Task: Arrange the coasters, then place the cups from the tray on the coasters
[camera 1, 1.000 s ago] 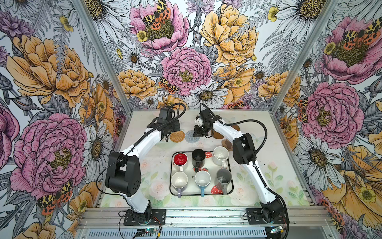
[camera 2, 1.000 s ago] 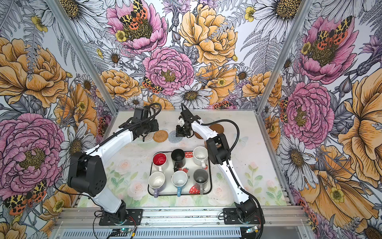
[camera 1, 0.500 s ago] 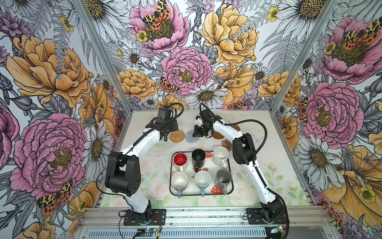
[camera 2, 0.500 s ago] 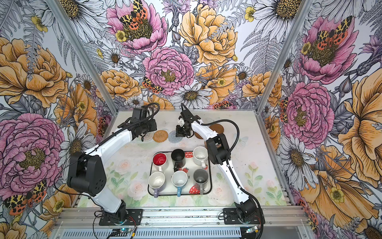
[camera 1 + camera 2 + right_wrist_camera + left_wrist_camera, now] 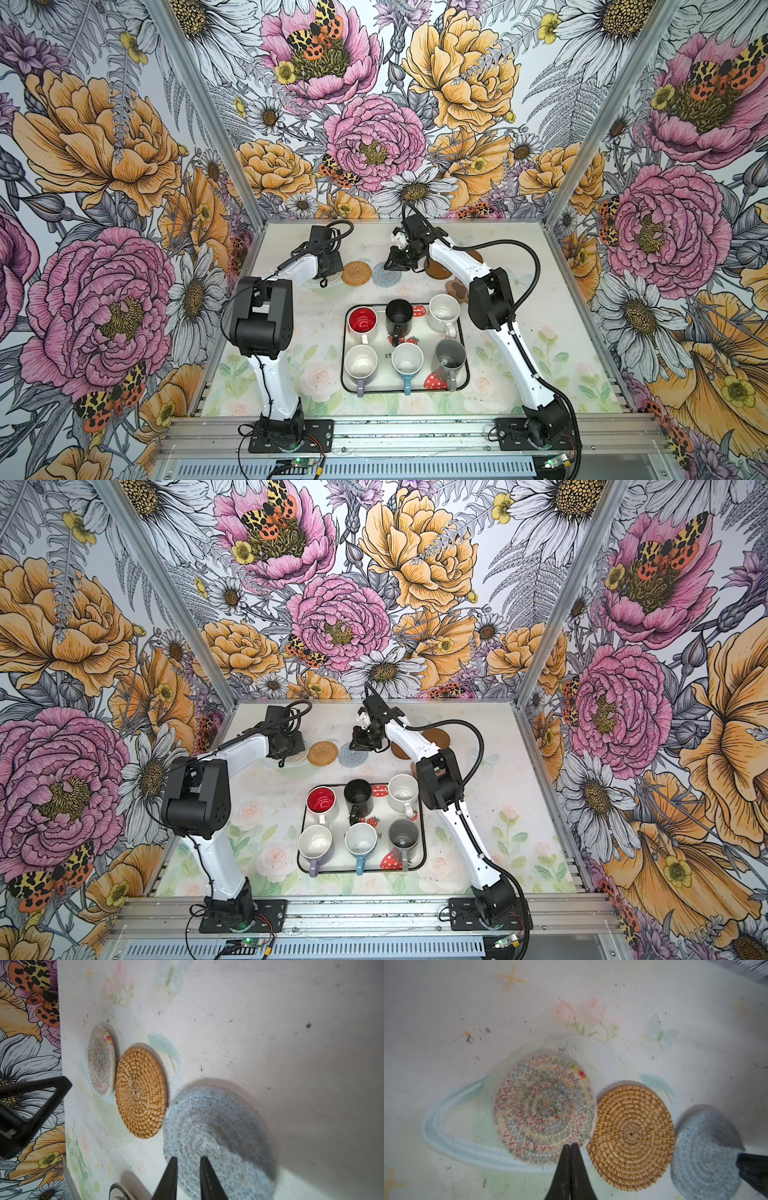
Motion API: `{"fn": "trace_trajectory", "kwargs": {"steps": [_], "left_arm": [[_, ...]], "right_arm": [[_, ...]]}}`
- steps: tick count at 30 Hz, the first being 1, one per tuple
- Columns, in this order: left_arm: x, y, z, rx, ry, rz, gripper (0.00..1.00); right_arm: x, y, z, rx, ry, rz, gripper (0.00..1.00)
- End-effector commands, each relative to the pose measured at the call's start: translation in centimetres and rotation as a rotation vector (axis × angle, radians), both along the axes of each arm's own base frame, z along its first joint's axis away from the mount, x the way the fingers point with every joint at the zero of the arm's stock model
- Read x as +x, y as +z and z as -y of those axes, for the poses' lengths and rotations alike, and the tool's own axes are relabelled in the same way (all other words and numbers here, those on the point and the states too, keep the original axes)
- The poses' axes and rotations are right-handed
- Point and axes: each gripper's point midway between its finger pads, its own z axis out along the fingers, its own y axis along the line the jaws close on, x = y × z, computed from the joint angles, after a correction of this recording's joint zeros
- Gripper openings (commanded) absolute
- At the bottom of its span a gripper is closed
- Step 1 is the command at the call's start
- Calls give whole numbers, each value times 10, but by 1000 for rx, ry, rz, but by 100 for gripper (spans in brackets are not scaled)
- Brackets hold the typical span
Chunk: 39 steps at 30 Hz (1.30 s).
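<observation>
Three coasters lie in a row at the back: a pale one with coloured zigzag stitching (image 5: pixel 545 1109), the woven rattan one (image 5: pixel 356 273) and the grey spiral one (image 5: pixel 386 274). My left gripper (image 5: pixel 571 1146) is shut, tips at the stitched coaster's edge, nothing between them. My right gripper (image 5: pixel 188 1159) hangs over the grey spiral coaster (image 5: pixel 218 1136), jaws slightly open with the mat showing in the gap. A brown disc (image 5: pixel 440 737) and the paw-shaped coaster (image 5: pixel 456 289) lie partly under the right arm. On the tray (image 5: pixel 348 382) stand the cups: red-inside (image 5: pixel 362 321), black (image 5: pixel 399 316), speckled (image 5: pixel 444 309), lilac (image 5: pixel 360 363), light blue (image 5: pixel 407 359), grey (image 5: pixel 450 353).
The floral back wall (image 5: pixel 374 166) stands close behind the coaster row. A second brown disc (image 5: pixel 401 752) peeks out beside the right arm's forearm (image 5: pixel 411 742). Printed table surface (image 5: pixel 316 332) lies between the left arm's elbow and the tray.
My right gripper's jaws have parted over the grey spiral coaster, which lies flat on the table. My left gripper has closed fully beside the stitched coaster.
</observation>
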Motion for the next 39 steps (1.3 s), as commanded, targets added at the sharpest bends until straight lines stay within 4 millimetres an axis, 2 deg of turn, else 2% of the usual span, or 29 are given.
{"fn": "trace_trajectory", "kwargs": {"steps": [1,9,13,22,30,39], "left_arm": [[19,3,-7,-17,46,27,0],[26,-15,-18,-19,85,-1,0],[22,-29,-26,-32,110,-33,0],[10,-45,-40,-41,173,-98,0],[3,-44,-44,-33,192,-105,0],[-10,-46,-39,-37,187,-120,0]], "right_arm": [[6,46,-1,48,9,76,28],[6,58,2,57,9,91,30],[4,59,3,56,12,87,30],[0,67,5,54,17,97,30],[-2,68,5,56,21,96,30],[-1,73,6,62,22,102,30]]}}
